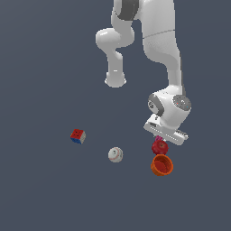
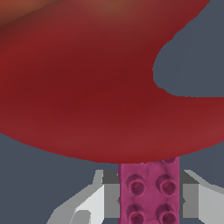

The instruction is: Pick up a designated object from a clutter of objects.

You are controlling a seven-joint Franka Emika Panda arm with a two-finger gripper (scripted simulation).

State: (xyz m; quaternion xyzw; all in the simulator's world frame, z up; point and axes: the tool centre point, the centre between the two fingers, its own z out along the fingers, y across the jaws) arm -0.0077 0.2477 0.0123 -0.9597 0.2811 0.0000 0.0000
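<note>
The small magenta-pink studded block sits between my two fingers, whose grey pads press against both of its sides. In the exterior view only a sliver of the pink block shows under my hand. My gripper is low, shut on the block, right against the red round fruit. The fruit fills most of the wrist view, touching or just in front of the block. The orange cup lies just beyond the fruit.
A white baseball lies to the exterior view's left of the fruit. A red-blue-white cube lies farther left. The arm's base link stands at the back.
</note>
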